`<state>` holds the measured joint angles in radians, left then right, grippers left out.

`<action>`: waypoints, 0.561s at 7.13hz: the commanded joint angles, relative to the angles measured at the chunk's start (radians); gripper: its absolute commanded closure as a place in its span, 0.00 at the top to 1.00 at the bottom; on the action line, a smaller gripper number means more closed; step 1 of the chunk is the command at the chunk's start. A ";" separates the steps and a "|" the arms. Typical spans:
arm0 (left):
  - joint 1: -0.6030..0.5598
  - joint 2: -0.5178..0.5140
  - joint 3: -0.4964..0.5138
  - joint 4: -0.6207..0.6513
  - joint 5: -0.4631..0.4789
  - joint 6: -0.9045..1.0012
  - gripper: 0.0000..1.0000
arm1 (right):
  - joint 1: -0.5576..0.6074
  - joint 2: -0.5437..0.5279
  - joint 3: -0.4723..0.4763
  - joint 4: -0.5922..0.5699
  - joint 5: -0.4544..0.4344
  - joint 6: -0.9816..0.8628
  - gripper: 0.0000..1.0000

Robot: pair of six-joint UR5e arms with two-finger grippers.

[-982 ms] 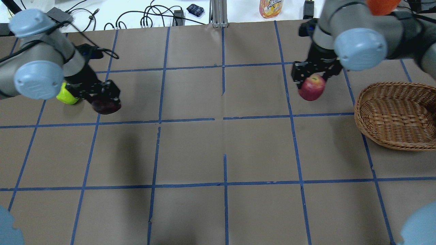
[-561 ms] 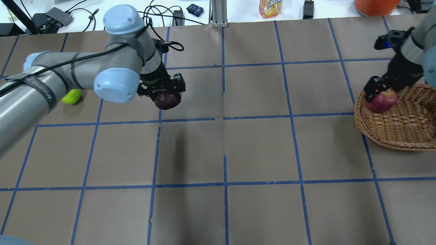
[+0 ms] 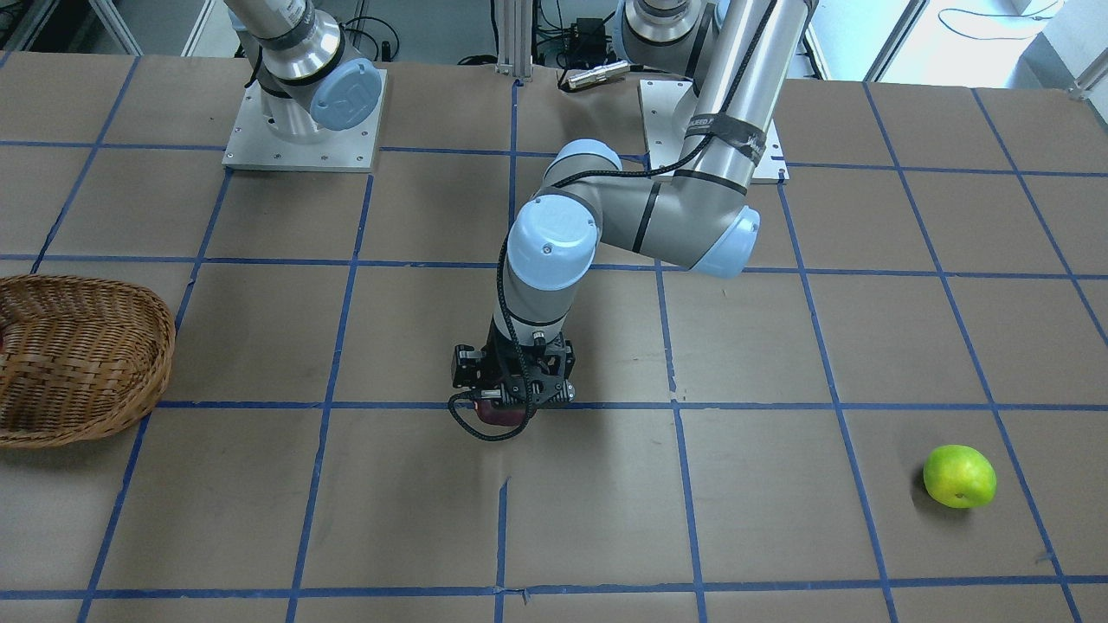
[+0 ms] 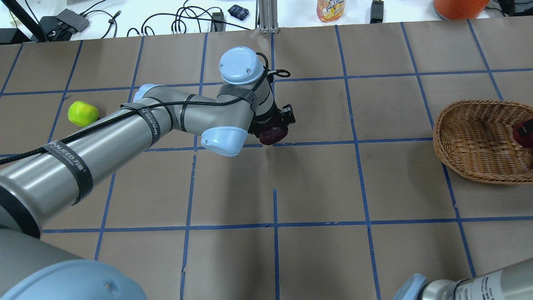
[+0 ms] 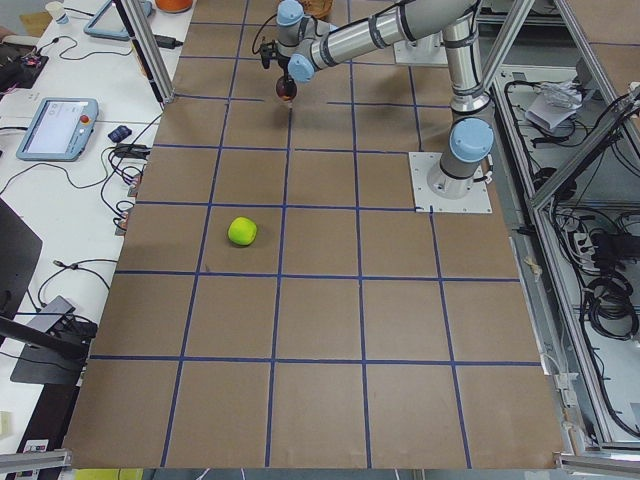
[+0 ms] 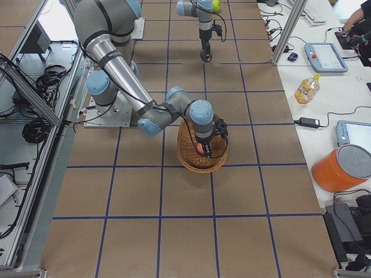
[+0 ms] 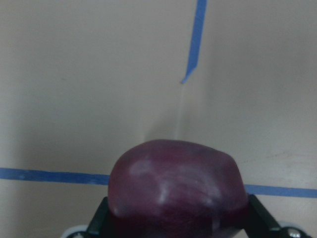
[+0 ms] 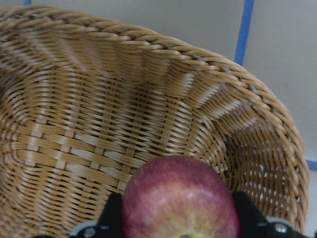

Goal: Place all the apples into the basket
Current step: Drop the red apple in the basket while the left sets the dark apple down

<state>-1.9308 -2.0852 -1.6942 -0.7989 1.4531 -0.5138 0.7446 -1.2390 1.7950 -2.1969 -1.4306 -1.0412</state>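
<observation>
My left gripper [image 4: 273, 132] is shut on the dark maroon apple [image 4: 272, 135] and holds it just above the table's middle; the apple fills the lower middle of the left wrist view [image 7: 178, 193]. My right gripper [image 8: 178, 220] is shut on the red apple [image 8: 181, 203] and holds it over the inside of the wicker basket [image 8: 99, 99]. The basket [image 4: 470, 141] stands at the table's right edge, where a bit of the red apple [image 4: 525, 132] shows. The lime green apple [image 4: 83, 113] lies alone on the table at the far left, at the right in the front view [image 3: 958, 476].
The table is brown paper with blue tape lines. Beyond its far edge are cables [image 4: 187, 21], a yellow bottle [image 4: 331, 9] and an orange bucket [image 4: 458, 6]. My left arm [image 4: 125, 133] stretches across the left half.
My left arm has carried the maroon apple rightward from beside the green apple to the table's middle. My right gripper has carried the red apple from the basket's near rim further over the basket.
</observation>
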 commanded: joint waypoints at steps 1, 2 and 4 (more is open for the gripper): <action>-0.004 -0.004 -0.001 0.049 0.007 -0.011 1.00 | -0.013 0.029 -0.013 -0.018 0.009 -0.023 1.00; 0.031 0.023 -0.008 0.034 0.010 0.076 1.00 | -0.013 0.023 -0.011 -0.006 0.010 -0.025 1.00; 0.216 0.149 0.046 -0.238 0.009 0.325 1.00 | -0.005 -0.022 -0.012 0.099 0.003 -0.023 1.00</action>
<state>-1.8268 -2.0135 -1.6757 -0.8705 1.4579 -0.3610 0.7335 -1.2307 1.7830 -2.1624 -1.4244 -1.0653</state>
